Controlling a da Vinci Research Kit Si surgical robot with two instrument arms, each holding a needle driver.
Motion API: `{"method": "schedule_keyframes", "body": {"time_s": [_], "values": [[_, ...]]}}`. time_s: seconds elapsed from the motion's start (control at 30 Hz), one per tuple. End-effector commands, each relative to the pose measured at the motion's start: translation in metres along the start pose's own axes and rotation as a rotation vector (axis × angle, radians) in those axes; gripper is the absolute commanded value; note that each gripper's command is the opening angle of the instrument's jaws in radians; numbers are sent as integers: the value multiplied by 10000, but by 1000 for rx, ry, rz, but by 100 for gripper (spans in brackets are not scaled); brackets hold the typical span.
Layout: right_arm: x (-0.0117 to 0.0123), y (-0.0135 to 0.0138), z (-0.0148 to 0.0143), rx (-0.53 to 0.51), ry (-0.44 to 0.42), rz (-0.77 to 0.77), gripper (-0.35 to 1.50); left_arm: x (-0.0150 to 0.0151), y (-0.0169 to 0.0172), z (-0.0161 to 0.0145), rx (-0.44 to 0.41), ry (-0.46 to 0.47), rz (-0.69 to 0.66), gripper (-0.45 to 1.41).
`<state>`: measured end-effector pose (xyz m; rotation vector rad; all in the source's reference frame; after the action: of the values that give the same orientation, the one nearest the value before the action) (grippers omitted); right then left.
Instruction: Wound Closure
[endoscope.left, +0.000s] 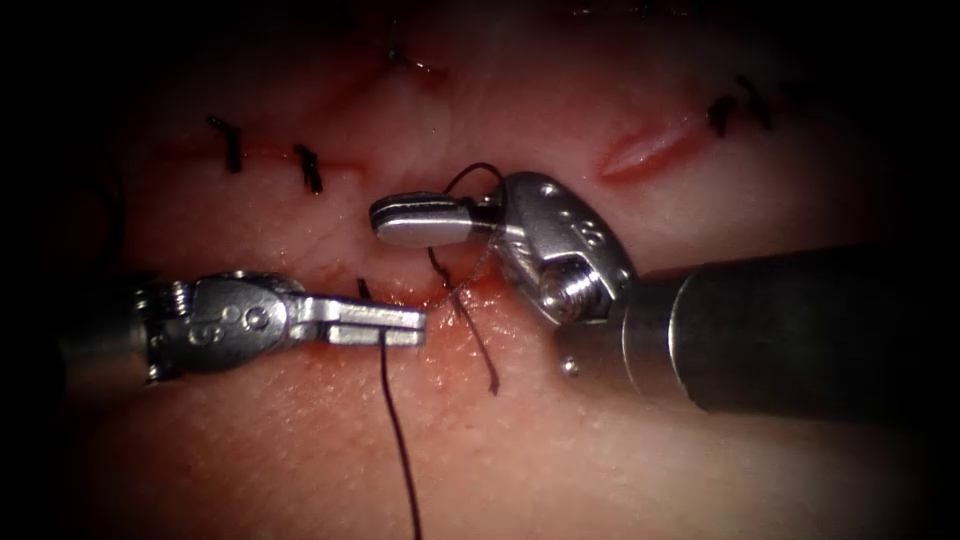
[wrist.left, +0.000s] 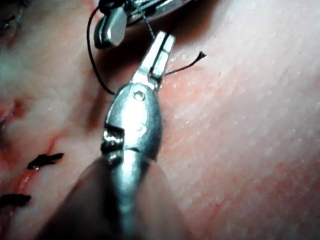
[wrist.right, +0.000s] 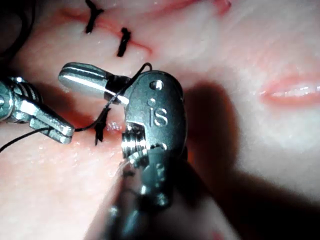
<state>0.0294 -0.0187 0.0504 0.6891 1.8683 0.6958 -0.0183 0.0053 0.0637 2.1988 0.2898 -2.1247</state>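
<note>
Left claw (endoscope.left: 385, 325) clamped on limp, slippery thread (endoscope.left: 400, 440); right claw (endoscope.left: 425, 220) closed, thread looped at 3 o'clock; grip near knot.

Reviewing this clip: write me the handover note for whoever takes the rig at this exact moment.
Left pincer: shut on the thread, which trails from it toward the near edge of the endoscope view.
Right pincer: looks shut, with thread looped around it near the wrist; whether it grips thread I cannot tell.
A cut end of thread lies on the tissue between the two tools, by the red fluid.
I cannot make out the needle.
Done: two stitches sit on the cut at left.
Left: a short cut at right lies open.
</note>
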Motion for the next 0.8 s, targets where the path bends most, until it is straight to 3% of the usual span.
{"method": "schedule_keyframes", "body": {"time_s": [0.03, 0.27, 0.5, 0.8], "values": [[-1, 2, 12, 13, 2, 16, -35, -12, -4, 4, -1, -1, -5, -45], [1, -8, 9, 79, -68, 67, -35, -33, -11, -5, 4, -11, -7, -45], [-4, -8, -3, 299, -255, 2, -35, -39, -18, -7, -7, -1, -6, -45], [0, -6, -11, 472, -472, -151, -35, -53, -29, -2, -57, -13, -5, -45]]}}
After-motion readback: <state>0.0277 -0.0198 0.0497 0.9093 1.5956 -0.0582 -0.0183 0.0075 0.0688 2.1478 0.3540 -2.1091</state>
